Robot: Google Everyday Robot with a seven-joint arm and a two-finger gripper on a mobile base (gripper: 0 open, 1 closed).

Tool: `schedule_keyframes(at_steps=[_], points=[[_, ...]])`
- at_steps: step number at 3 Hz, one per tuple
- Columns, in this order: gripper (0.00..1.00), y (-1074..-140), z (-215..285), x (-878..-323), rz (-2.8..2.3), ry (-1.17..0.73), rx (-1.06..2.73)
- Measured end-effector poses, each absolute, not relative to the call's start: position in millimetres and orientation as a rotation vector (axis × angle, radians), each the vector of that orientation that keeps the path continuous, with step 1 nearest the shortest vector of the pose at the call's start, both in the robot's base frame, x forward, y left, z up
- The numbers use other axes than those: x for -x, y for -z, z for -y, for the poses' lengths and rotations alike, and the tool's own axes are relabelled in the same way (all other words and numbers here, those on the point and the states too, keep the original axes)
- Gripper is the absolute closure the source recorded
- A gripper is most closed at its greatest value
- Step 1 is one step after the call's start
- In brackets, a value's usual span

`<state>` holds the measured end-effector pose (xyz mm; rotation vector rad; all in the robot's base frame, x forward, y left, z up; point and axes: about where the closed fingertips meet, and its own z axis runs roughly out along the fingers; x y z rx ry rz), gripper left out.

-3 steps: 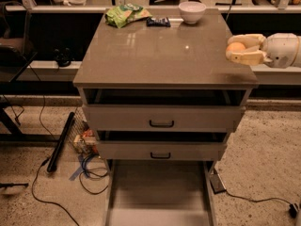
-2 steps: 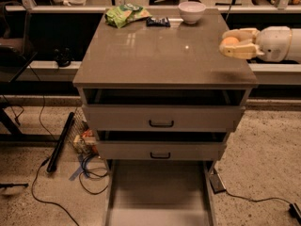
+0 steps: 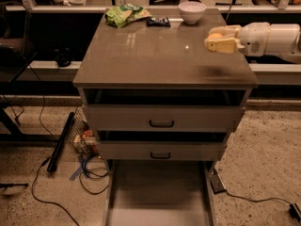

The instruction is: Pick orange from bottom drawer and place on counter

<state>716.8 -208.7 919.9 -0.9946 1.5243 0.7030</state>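
Observation:
My gripper (image 3: 212, 39) reaches in from the right, above the right side of the counter (image 3: 155, 55). Its pale fingers (image 3: 220, 44) are shut on the orange (image 3: 215, 36), which shows as a small round fruit between them, held a little above the counter top with a shadow beneath it. The bottom drawer (image 3: 160, 192) is pulled out at the foot of the cabinet and its flat grey floor is bare.
A white bowl (image 3: 191, 11), a dark small packet (image 3: 157, 21) and a green chip bag (image 3: 126, 14) lie at the counter's back edge. Two grey drawers with black handles (image 3: 161, 123) sit below the top. Cables and clutter (image 3: 84, 159) lie on the floor at left.
My gripper has moved left and further over the counter, carrying the orange with it. Nothing else has moved.

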Motion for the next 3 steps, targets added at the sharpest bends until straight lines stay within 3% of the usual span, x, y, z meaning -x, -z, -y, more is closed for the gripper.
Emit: schedule_keyframes(at_steps=[3], points=[[1.00, -902.0, 158.0, -764.8, -1.607, -0.675, 0.975]])
